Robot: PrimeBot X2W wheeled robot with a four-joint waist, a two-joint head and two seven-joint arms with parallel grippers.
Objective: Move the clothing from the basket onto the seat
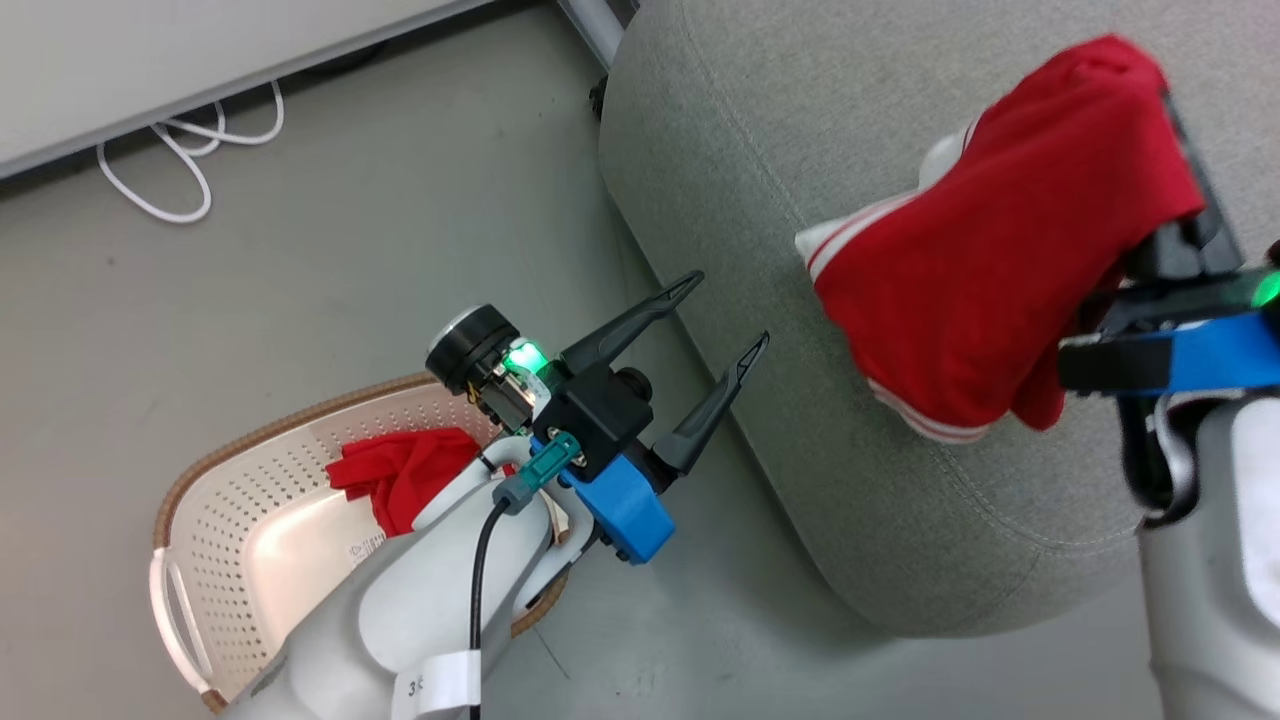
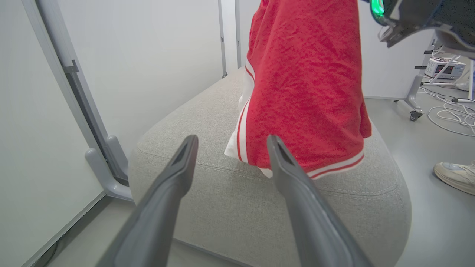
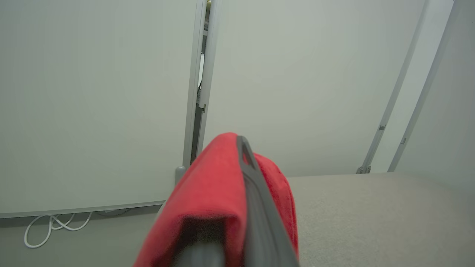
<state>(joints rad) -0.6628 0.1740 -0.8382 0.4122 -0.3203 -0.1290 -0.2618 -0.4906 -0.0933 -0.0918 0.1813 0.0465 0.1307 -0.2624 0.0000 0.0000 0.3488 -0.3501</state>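
Note:
One red garment with white stripe trim hangs from my right gripper, which is shut on its top fold. Its lower hem hangs just above or rests on the grey seat; I cannot tell which. In the right wrist view the cloth wraps one dark finger. A second red garment lies in the cream basket on the floor at lower left, partly hidden by my left arm. My left gripper is open and empty, above the floor at the seat's edge, pointing at the hanging garment.
A white cable loops on the floor by a white panel wall. The panel's grey feet stand close behind the seat. A person's shoe and more cables lie on the floor beyond the seat.

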